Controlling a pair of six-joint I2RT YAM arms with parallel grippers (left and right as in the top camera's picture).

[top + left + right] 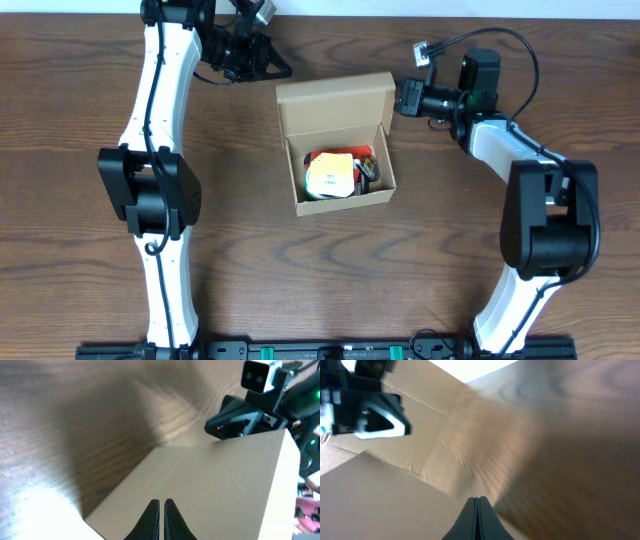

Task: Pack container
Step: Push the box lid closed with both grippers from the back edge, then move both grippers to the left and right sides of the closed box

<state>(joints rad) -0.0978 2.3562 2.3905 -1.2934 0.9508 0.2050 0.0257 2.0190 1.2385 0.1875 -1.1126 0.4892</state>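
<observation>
From above, your box (345, 204) sits mid-worktop (80, 120) with its flap (335, 105) up and goods (330, 175) inside. Left wrist: left claw (161, 510) pinched together behind that flap, probably to push it down. Right wrist: right claw (478, 505) likewise closed, empty.

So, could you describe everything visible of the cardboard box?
The container is a small plain tan cardboard box, standing open on the brown wooden table, its hinged flap raised at the far side. Orange-and-white items lie inside. The left gripper and right gripper, jaws shut, flank the flap; contact is unclear.
</observation>
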